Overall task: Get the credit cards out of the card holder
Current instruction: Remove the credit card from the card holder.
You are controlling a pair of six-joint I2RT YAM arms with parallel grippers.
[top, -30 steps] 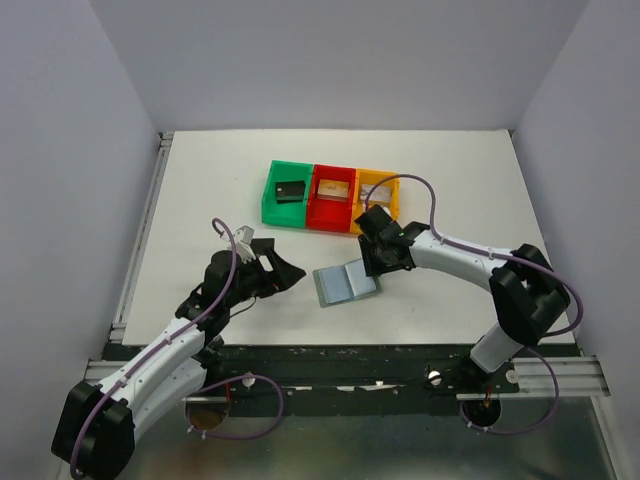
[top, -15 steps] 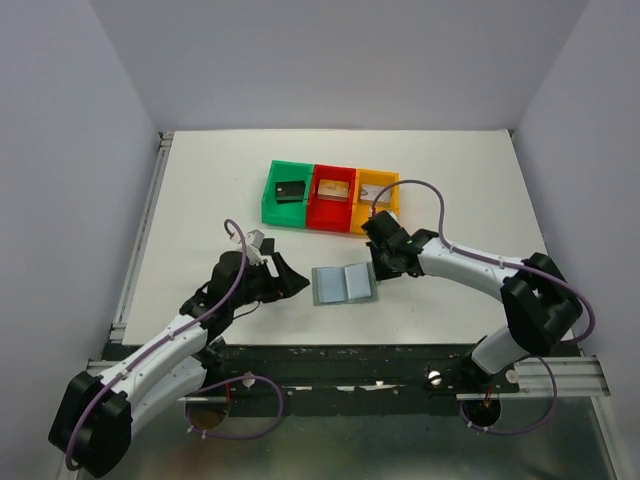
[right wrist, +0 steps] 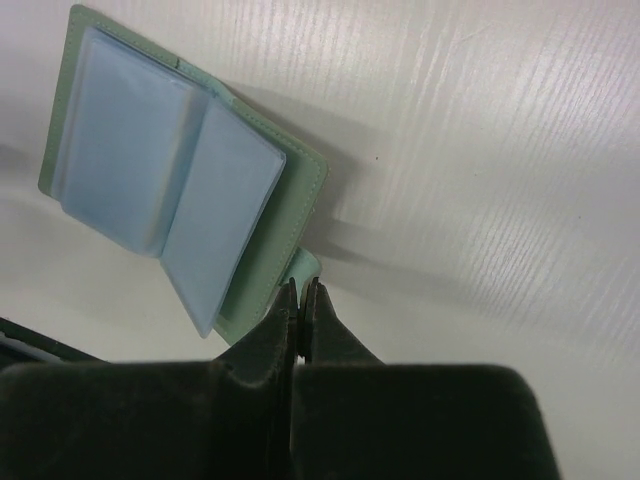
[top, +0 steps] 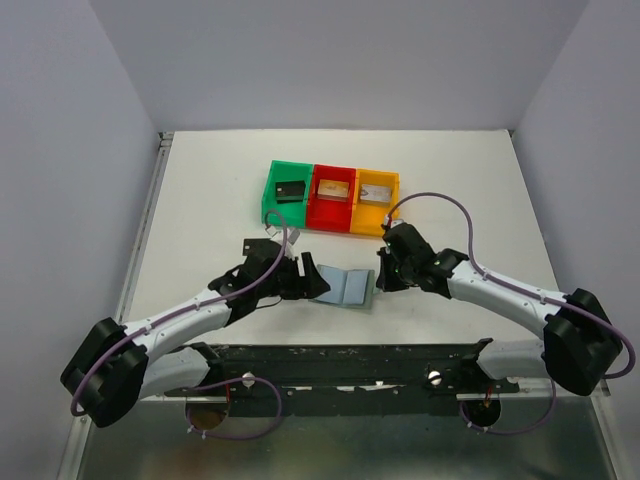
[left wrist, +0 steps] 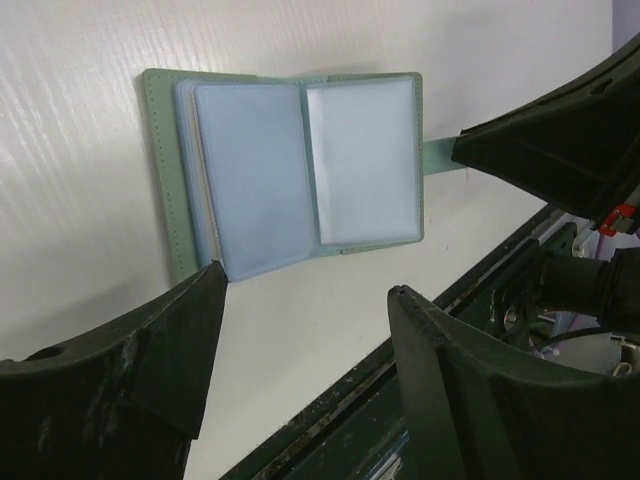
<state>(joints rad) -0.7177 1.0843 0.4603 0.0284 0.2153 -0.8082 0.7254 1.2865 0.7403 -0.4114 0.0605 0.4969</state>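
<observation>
Between left claw (top: pixel 306 278) and right claw (top: pixel 381 279), open card holder (top: pixel 346 288).

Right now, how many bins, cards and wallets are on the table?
Bins: 3, green bin, red bin, yellow bin
Cards: 3, black card, tan card, grey card, one per bin
Wallet: 1
Total: 7
</observation>
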